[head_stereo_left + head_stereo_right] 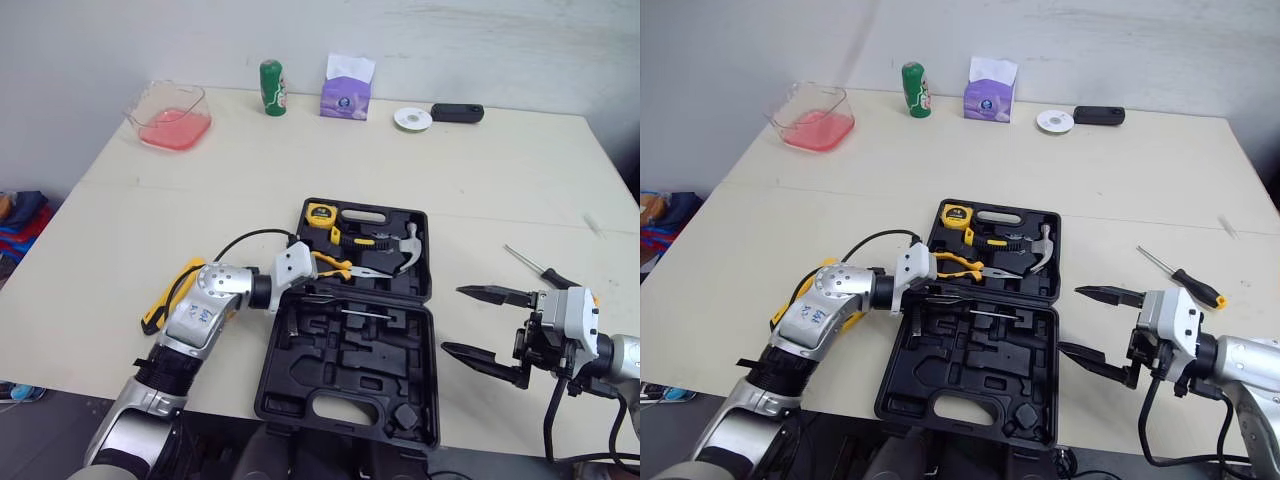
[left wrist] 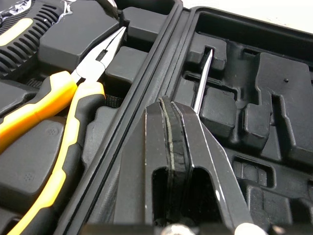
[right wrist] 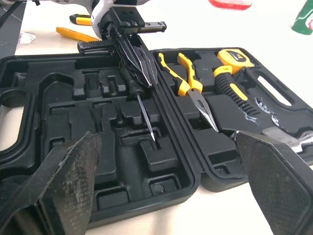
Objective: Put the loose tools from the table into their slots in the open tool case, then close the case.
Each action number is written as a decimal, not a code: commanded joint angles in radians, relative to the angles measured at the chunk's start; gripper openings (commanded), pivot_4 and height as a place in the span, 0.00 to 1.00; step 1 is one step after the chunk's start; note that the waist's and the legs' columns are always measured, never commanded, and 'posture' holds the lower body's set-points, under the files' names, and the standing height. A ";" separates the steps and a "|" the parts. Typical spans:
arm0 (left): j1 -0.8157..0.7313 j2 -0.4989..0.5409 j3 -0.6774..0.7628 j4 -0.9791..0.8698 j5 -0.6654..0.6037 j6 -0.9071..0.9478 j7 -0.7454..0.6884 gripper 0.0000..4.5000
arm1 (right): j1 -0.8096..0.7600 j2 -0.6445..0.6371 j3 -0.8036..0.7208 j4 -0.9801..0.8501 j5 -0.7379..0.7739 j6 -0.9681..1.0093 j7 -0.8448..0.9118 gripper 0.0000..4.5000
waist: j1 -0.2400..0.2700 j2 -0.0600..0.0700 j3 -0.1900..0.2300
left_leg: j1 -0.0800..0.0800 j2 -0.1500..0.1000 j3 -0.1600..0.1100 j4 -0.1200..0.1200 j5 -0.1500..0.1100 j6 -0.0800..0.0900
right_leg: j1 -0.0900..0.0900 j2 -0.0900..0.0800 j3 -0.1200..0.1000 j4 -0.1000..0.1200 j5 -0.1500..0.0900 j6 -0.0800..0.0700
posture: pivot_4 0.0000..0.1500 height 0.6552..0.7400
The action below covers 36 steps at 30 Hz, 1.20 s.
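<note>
open black plastic tool case (image 1: 275,385) on the pale bench (image 1: 200,200), left fingers (image 3: 134,61) pressed together, tips at the handle of a thin steel-shafted screwdriver (image 3: 145,117) lying in the case's near half, right fingers (image 1: 490,294) spread wide beside the case, black-and-yellow-handled screwdriver (image 1: 1198,285) loose on the bench just beyond them

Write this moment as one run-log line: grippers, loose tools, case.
left gripper: shut empty, tips by slim screwdriver at slot | right gripper: open | on table: black-handled screwdriver, utility knife | tool case: open

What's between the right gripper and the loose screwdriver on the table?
Nothing: the right eye view shows just bare table between the right gripper and the screwdriver.
</note>
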 commanded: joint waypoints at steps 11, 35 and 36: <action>-0.003 0.004 -0.020 0.021 0.017 -0.073 -0.020 0.00 | -0.005 0.002 -0.015 -0.032 0.016 0.002 -0.016 1.00 | 0.000 0.000 0.000 | 0.000 0.000 0.000 0.000 0.000 0.000 | 0.000 -0.001 0.000 0.000 0.000 0.000 | 1.00 1.00; 0.023 0.021 -0.232 0.175 0.248 -0.072 0.010 0.00 | -0.035 0.012 0.018 -0.004 -0.003 -0.005 -0.018 1.00 | 0.005 0.011 -0.013 | 0.022 0.000 -0.003 -0.011 -0.008 0.006 | 0.030 -0.004 -0.006 -0.024 0.003 0.002 | 1.00 1.00; 0.021 0.012 -0.230 0.181 0.242 -0.041 0.015 0.00 | -0.036 0.013 0.017 -0.003 -0.002 -0.005 -0.018 1.00 | 0.006 0.013 -0.015 | 0.023 0.000 -0.004 -0.011 -0.008 0.006 | 0.032 -0.005 -0.007 -0.026 0.003 0.003 | 1.00 1.00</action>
